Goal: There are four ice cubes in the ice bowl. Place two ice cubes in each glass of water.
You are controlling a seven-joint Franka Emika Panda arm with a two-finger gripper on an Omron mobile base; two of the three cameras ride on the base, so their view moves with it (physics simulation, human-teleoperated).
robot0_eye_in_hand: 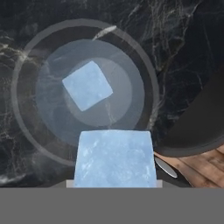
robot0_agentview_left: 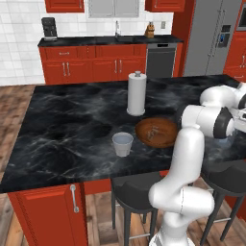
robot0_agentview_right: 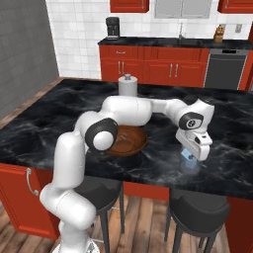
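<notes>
My gripper (robot0_agentview_right: 190,154) is shut on a pale blue ice cube (robot0_agentview_right: 187,155) and hangs just above a glass of water (robot0_agentview_right: 189,167) near the island's front edge on the right. In the hand view the held ice cube (robot0_eye_in_hand: 114,158) sits large at the bottom, over the near rim of the glass (robot0_eye_in_hand: 26,105). A second ice cube (robot0_eye_in_hand: 87,85) lies inside that glass. The other glass of water (robot0_agentview_left: 122,144) stands left of the brown ice bowl (robot0_agentview_left: 156,132). My arm hides part of the ice bowl (robot0_agentview_right: 129,142), and I cannot make out any cubes in it.
A tall white paper-towel roll (robot0_agentview_left: 137,93) stands behind the bowl on the black marble island (robot0_agentview_left: 62,120). Dark stools (robot0_agentview_right: 197,210) sit under the front edge, one close below the right glass. Red cabinets and a fridge line the back wall.
</notes>
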